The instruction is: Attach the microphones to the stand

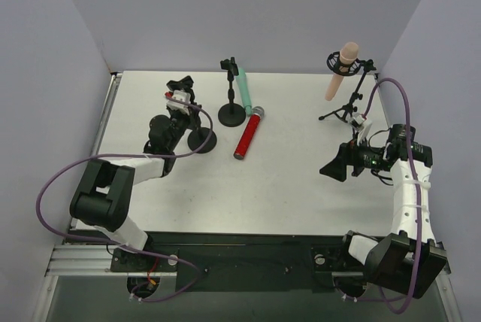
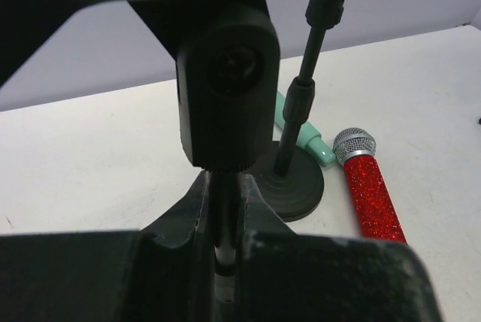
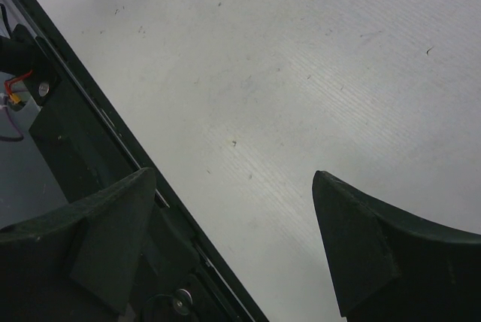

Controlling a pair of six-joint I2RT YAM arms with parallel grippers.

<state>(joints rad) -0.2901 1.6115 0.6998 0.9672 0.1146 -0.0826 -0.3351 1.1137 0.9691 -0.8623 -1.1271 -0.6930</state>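
The glittery red microphone (image 1: 249,132) lies flat mid-table; it also shows in the left wrist view (image 2: 370,190). The mint green microphone (image 1: 243,90) rests beside the middle stand (image 1: 231,114), its end on the table by the round base (image 2: 297,183). The peach-pink microphone (image 1: 343,68) sits in the tripod stand's mount (image 1: 334,60) at the back right. My left gripper (image 1: 183,120) is shut on the thin pole (image 2: 222,220) of a third stand with a round base (image 1: 201,140). My right gripper (image 1: 337,166) is open and empty above bare table (image 3: 233,179).
The empty clip (image 1: 181,89) of the held stand is above my left gripper. The tripod's legs (image 1: 338,114) spread just behind my right gripper. The table's black front edge (image 3: 90,104) runs well in front of the right gripper. Walls close in the back and both sides.
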